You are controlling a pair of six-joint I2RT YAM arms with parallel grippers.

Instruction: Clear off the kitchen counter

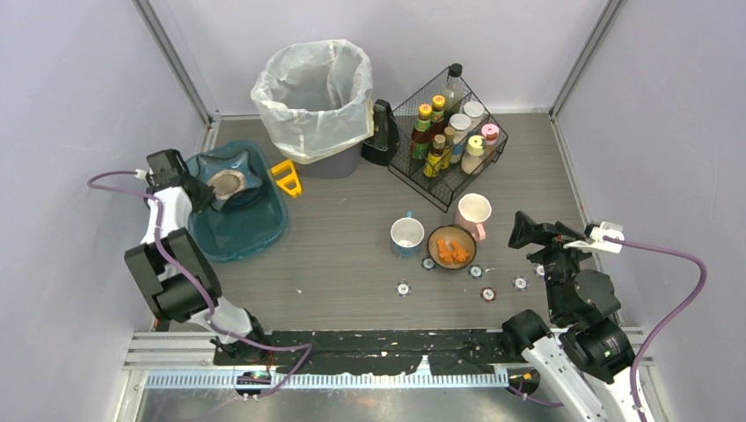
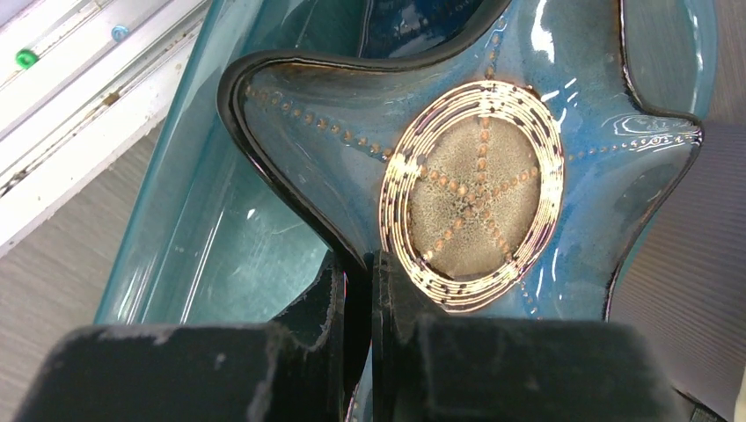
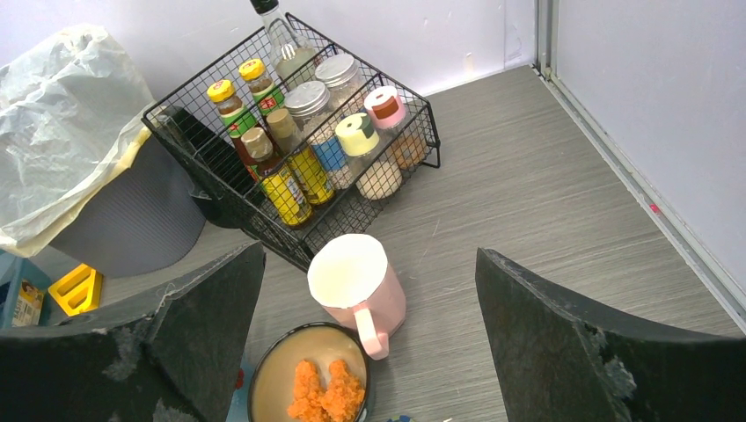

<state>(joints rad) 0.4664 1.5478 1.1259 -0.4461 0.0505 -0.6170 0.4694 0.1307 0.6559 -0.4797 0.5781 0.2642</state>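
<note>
**Top view.** Your left gripper (image 1: 204, 189) sits at the far left of the kitchen counter (image 1: 352, 264), over the teal tub (image 1: 264, 233). Its jaws are pinched narrow on the rim of a blue star-shaped dish (image 1: 230, 180). Your right gripper (image 1: 519, 230) hangs above the counter's right side with its fingers spread wide and nothing between them. The rest of the counter lies between the two grippers.

**Left wrist view.** Here you see what the top view hides: the fingers (image 2: 334, 290) clamp the dish at a notch between two star points, just beside its gold-ringed centre. The counter shows only as strips at the lower left and the right edge.

**Right wrist view.** The counter fills the floor ahead. On it stand a pink mug (image 3: 356, 281), a bowl of orange food (image 3: 308, 378) touching it, and the wire rack (image 3: 290, 132) of bottles behind. Only the top view shows the blue cup (image 1: 406, 236) and the small round tokens (image 1: 403, 287) clearly.
</note>
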